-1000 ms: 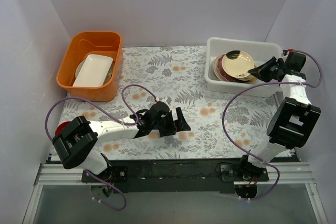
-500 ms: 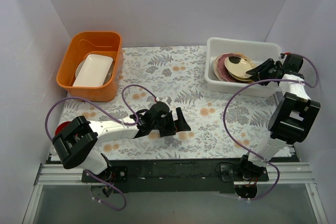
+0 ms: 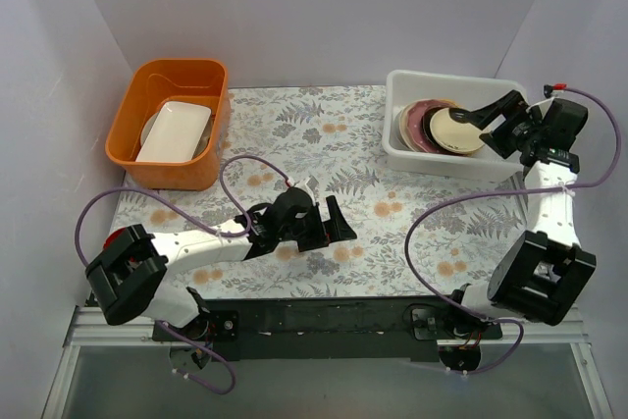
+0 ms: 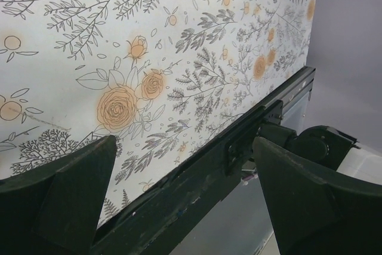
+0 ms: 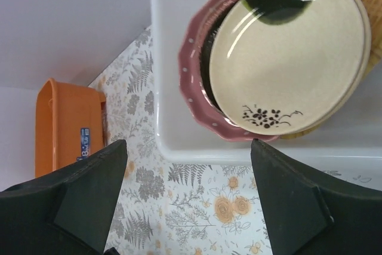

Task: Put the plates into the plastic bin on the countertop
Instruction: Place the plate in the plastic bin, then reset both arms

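Right hand (image 3: 496, 125) spread over plastic bin (image 3: 432, 162) rim.

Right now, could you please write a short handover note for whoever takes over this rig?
Left tool: open, empty, low over the countertop.
Right tool: open, empty, over the right end of the plastic bin.
Plates: stacked in the bin, with the cream sprig plate on top and the pink dotted plate under it.
Done: no plate shows on the countertop.
Left: check the orange tub; only a white rectangular dish is clear there.
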You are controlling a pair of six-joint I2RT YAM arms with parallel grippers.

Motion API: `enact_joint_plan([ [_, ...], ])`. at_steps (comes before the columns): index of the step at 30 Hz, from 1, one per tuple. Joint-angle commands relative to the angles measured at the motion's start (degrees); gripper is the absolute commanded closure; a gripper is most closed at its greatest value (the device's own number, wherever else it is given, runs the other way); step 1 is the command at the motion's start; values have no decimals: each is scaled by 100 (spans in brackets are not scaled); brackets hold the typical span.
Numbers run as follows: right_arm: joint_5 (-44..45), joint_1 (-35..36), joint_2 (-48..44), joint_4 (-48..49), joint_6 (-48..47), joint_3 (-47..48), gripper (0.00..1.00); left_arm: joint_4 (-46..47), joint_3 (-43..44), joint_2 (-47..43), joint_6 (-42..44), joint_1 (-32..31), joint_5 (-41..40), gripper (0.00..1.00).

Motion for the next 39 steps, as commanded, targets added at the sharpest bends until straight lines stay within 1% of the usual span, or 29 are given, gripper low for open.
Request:
enact_joint_plan([
  [1,-109,154,-426,274,-79,68,9,-56,1,-442,70,16,-280,2],
  [3,-30,355,-514,73,-307,226,6,-64,27,-495,70,8,-342,2],
  [4,5,426,-523,-7,-395,288,6,-212,27,-503,70,16,-342,2],
  [8,277,847,-497,-446,-852,569,6,-266,27,-538,61,16,-395,2],
  [12,908,1549,-479,-1035,-1484,737,5,-582,210,-513,149,16,-675,2],
  [14,1216,1918,-541,-1124,-1634,632,5,-1091,360,-433,315,43,-956,2],
  [17,1508,2236,-690,-1273,-1837,352,4,-1803,676,-337,465,104,-1387,2],
  [18,1709,2611,-725,-1317,-1898,280,4,-1944,738,-336,552,165,-1475,2],
  [19,1824,2754,-769,-1439,-1951,201,4,-2145,791,-354,597,209,-1528,2],
  [20,2042,2999,-804,-1501,-2012,53,4,-2200,826,-389,632,271,-1546,2],
  [23,2325,3422,-989,-1642,-2013,-255,3,-2226,818,-591,773,587,-1398,2],
  [24,2387,3519,-1050,-1651,-2004,-518,2,-2226,809,-644,834,709,-1371,2],
  [26,2562,3756,-1261,-1678,-1952,-774,2,-2253,800,-801,887,807,-1301,2],
  [30,2572,3907,-1630,-1686,-1855,-1590,2,-2367,800,-1004,984,1079,-1221,2],
  [34,2589,3933,-2139,-1625,-1863,-2205,2,-2376,713,-1303,1002,1168,-1168,2],
  [39,2668,3925,-2483,-1634,-1890,-2533,2,-2279,555,-1663,1063,1229,-1072,2],
])
